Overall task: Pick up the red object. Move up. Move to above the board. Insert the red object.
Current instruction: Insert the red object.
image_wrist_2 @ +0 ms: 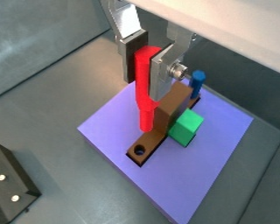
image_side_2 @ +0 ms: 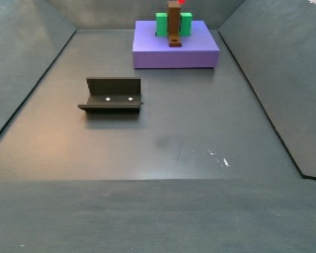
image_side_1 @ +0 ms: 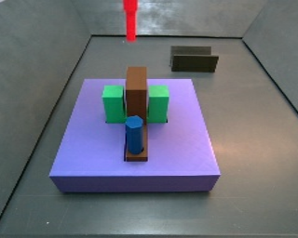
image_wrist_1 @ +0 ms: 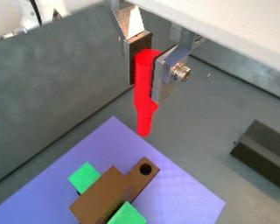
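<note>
- Fingers [image_wrist_1: 170, 72] are clamped on the top end of the red object [image_wrist_1: 143, 92], so the gripper [image_wrist_2: 152, 63] has it hanging straight down, which is how you'd want it for dropping into a hole.
- Both wrist views show the stick's lower tip free in the air, high above the purple platform [image_wrist_2: 213, 188].
- Brown board [image_wrist_2: 163, 122] lies along the platform with a round hole [image_wrist_2: 139, 154] at one end and the blue peg [image_wrist_2: 198, 81] standing at the other; green blocks [image_side_1: 112, 103] sit on either side, apparently bracing it.
- My guess: it's in the carry phase, and the tip isn't lined up over the hole yet.
- Side view only catches the red stick [image_side_1: 130, 19] at the top edge, gripper cut off.
- Far side view is rough: platform [image_side_2: 176, 54] is tiny and far away, and the hole can only just be seen.
- Fixture [image_side_2: 112, 96] sits alone on the floor, well apart from everything.
</note>
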